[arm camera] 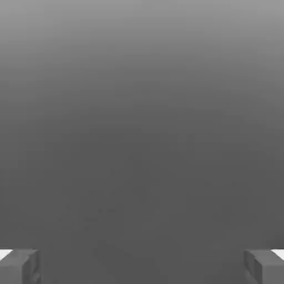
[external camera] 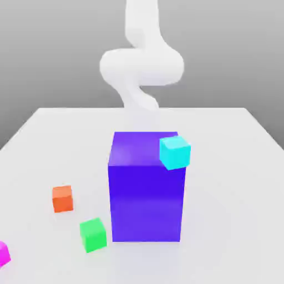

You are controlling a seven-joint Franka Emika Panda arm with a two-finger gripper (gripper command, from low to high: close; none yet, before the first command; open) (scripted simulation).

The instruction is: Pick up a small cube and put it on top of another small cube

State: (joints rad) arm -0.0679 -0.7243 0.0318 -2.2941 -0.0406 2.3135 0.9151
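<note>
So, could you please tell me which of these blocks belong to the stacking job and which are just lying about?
Part of the job:
- magenta-pink cube, at the exterior view's lower left edge
- green cube, its target, beside the big block

Just lying about:
- orange cube
- cyan cube
- big blue-purple block

My white arm (external camera: 141,64) rises behind the big blue-purple block (external camera: 146,191) on the table (external camera: 233,183). A cyan cube (external camera: 175,152) sits at the block's upper corner. The orange cube (external camera: 62,198), green cube (external camera: 92,234) and magenta-pink cube (external camera: 3,253) lie apart on the exterior view's left.
</note>
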